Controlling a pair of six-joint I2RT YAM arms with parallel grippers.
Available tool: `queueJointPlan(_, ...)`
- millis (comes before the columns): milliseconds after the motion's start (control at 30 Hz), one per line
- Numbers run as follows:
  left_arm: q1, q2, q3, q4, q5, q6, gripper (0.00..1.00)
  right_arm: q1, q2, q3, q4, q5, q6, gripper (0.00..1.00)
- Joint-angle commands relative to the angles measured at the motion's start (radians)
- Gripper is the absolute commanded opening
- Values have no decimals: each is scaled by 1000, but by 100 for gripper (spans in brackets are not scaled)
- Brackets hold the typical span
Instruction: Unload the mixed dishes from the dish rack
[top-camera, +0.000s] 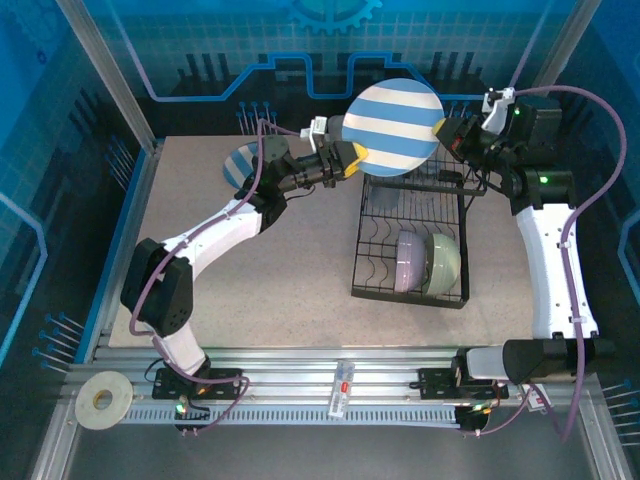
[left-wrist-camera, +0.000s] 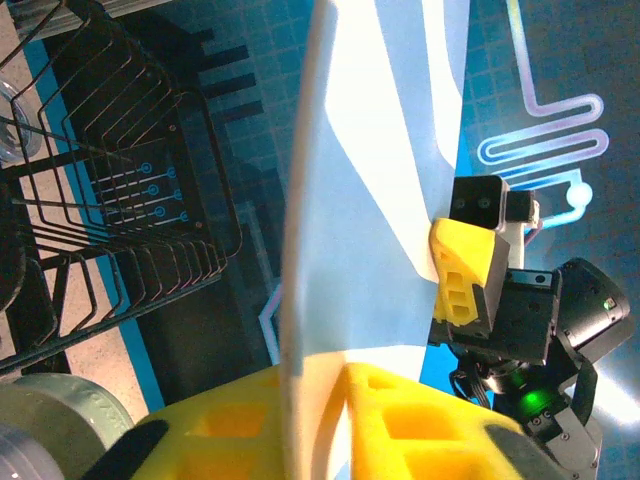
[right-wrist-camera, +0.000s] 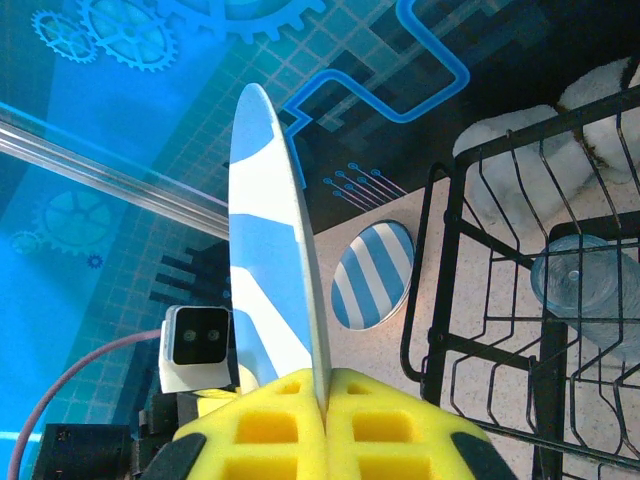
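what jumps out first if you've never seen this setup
A big blue-and-white striped plate is held in the air above the far end of the black dish rack, pinched at its rim from both sides by the left claw and the right claw. Next come the lavender bowl and pale green bowl on edge in the rack's near end, and a second striped plate on the table, far left.

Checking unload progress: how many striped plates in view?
2. One striped plate is held above the dish rack, gripped at opposite rims by the left gripper and right gripper. The other plate sits on the table, left of the rack. More may hide behind the held one.
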Motion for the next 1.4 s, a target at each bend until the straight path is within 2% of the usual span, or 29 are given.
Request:
queueJointPlan(0, -6, -34, -19, 31, -25, -6, 13, 5, -36, 3, 58, -67, 21, 0)
queueJointPlan(133, -7, -40, -18, 34, -23, -17, 0, 11, -33, 4, 56, -67, 17, 0)
queueJointPlan(400, -7, -78, -31, 19, -44, -12, 0, 12, -36, -2, 60, -67, 11, 2)
queueJointPlan(500, -5, -98, -31, -3, -53, 1, 0, 12, -43, -18, 90, -74, 17, 28)
queueJointPlan(533, -2, -104, -28, -15, -56, 8, 0, 12, -47, -25, 102, -75, 18, 43)
queueJointPlan(667, 16, -119, -22, -32, -64, 3, 0, 14, -54, -37, 114, -58, 15, 86)
queueJointPlan(733, 33, -125, -19, -35, -64, -3, 0, 16, -59, -38, 112, -41, 5, 100)
queueJointPlan(900, 103, -148, -15, -41, -49, -17, 0, 22, -67, -28, 79, 11, -29, 100)
queueJointPlan(1000, 177, -181, -31, -49, -33, -23, 0, 25, -74, -16, 53, 40, -55, 100)
queueJointPlan(1200, 374, -247, -72, -150, 1, 35, 0, 31, -89, -2, 1, 78, -96, 100)
queueJointPlan(1367, 517, -215, -112, -199, 41, 68, 0, 41, -94, 12, -35, 63, -106, 100)
